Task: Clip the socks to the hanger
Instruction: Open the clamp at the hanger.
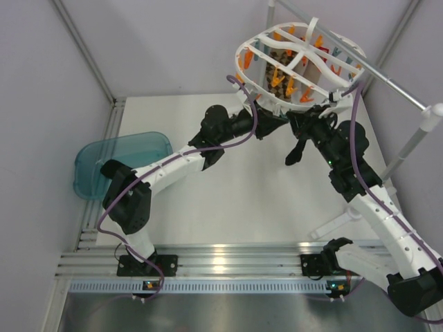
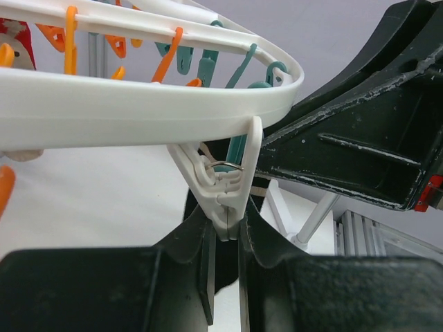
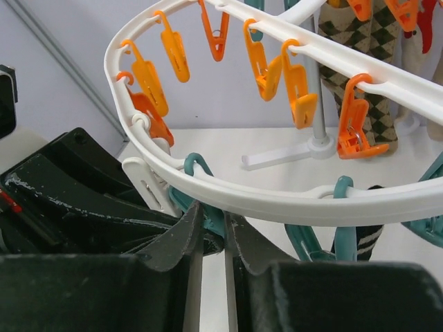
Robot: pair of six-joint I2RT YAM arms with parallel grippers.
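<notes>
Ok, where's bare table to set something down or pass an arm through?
Bare table lies between the left arm and right arm, on the near side of the hanger. Another bare patch lies between the teal bin and back wall. It is crowded under the hanger's near rim, where left tool and right tool meet, and by the pole stand.

Bright, even, diffuse light from overhead in all 3 views; no hard shadows. Top view: faint soft shadows under the arms (image 1: pixel 173 166) on the table (image 1: pixel 277 207), glare patch on the alu rail (image 1: pixel 221 266) at bottom, slight wide-angle bend twd edges. Wrist views: black fingers (image 2: pixel 173 277) up close are dark & out of focus, hanger (image 2: pixel 138 111) rim fairly sharp, bkgd soft, mild sheen on white plastic.
</notes>
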